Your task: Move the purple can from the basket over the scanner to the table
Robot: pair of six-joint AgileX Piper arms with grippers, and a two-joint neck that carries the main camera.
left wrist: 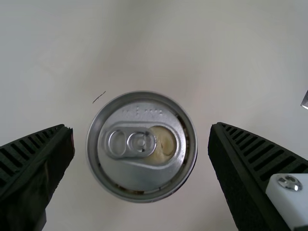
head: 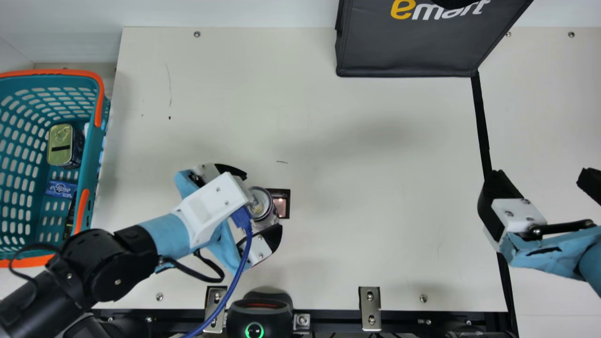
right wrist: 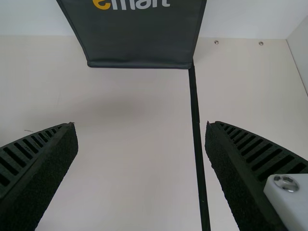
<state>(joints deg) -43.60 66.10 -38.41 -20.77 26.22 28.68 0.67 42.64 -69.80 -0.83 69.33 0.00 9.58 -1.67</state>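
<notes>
1. Beneath everything lies our smooth, matt cream bench (head: 357,244).
2. At our left sits the basket (head: 56,72), teal plastic pierced with rounded slots, its rim orange.
3. Along the bench's far side we see a dark, flat-faced bag (head: 404,47) with orange and white lettering.
4. Our left pincer (head: 256,202) is released, its ribbed black fingers parted, with a gap on either side of the purple can (head: 261,202).
5. Our right pincer (head: 544,183) is released too, fingers wide apart above the bench's right side.
6. At the near edge sits a rounded black device (head: 260,312) with a glowing green ring.
7. Upright on the bench, the purple can shows us a round, silvery metal lid and pull tab.
8. Inside the basket are a gold-lidded, round-cornered tin (head: 60,144) and a smaller blue packet (head: 61,188) with pale print.
9. Next to the can is a dark-framed square window (head: 281,206).
</notes>
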